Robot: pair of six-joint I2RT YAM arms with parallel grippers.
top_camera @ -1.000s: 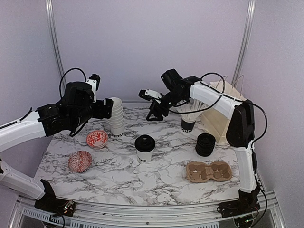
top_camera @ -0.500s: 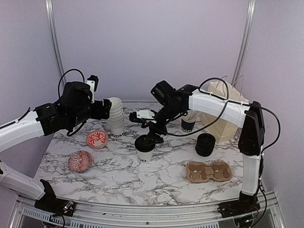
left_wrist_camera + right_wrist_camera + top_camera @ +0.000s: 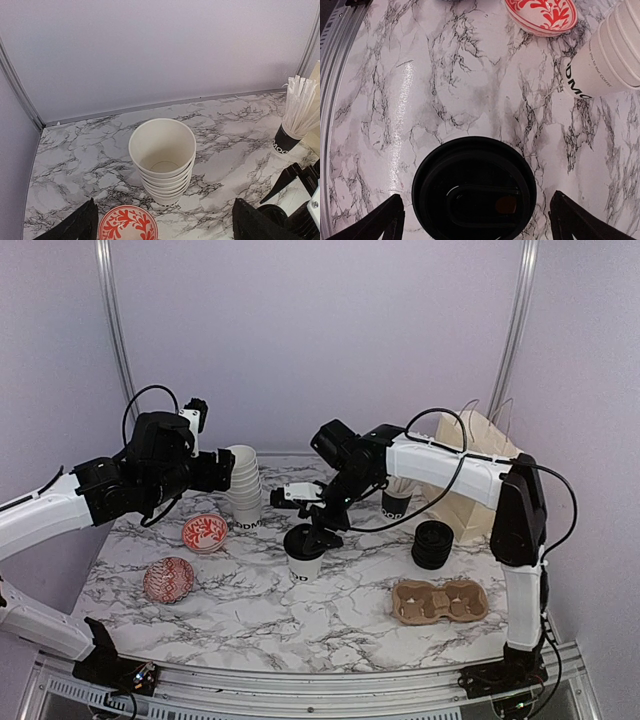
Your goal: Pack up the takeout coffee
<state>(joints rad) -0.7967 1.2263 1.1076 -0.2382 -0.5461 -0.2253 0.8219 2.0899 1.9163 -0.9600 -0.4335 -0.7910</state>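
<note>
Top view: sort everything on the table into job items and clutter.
Job: lidded coffee cup; probably also the cardboard cup carrier and paper bag.
Clutter: lidless cup stack; red patterned bowl; second red patterned bowl; black cup of stirrers; black stack, perhaps lids.

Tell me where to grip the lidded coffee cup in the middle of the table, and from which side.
Grip the coffee cup across the rim of its black lid, or the wall just under it, coming straight down from above. It stands upright, round, nothing touching it, and the open right gripper hangs over it, a finger on each side.
</note>
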